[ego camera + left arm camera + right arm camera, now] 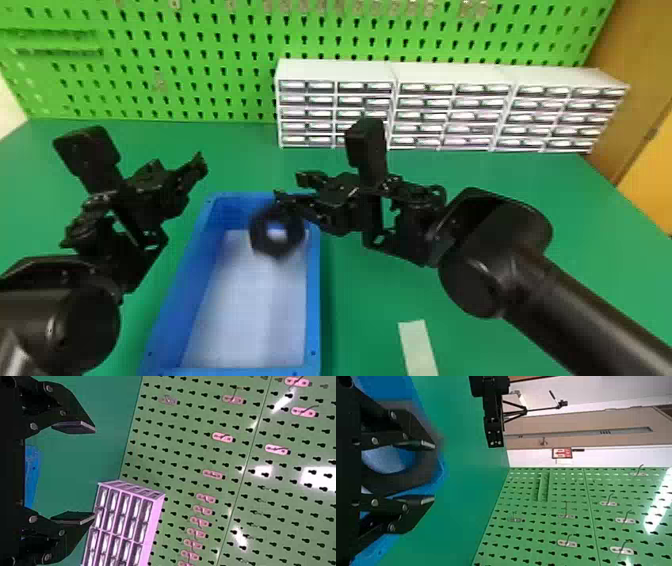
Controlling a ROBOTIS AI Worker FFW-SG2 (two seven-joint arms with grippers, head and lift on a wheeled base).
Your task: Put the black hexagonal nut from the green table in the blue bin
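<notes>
The right gripper point(288, 186) is over the far right corner of the blue bin point(313, 300). In the right wrist view, the right gripper point(434, 472) is open, fingers spread. The black hexagonal nut point(258, 242), blurred, hangs unsupported over the bin's far part, just off the fingertips; its height above the floor cannot be told. Below the open fingers in the right wrist view, the nut point(430, 464) appears as a blurred dark ring. Left of the bin's far end, the left gripper point(179, 162) is parked above the green table point(370, 310); the left gripper point(95, 473) stands open, holding nothing.
White drawer cabinets point(452, 112) line the back right of the table, before a green pegboard point(200, 60). A pale strip point(418, 347) lies on the table right of the bin. The right forearm crosses the table's right side.
</notes>
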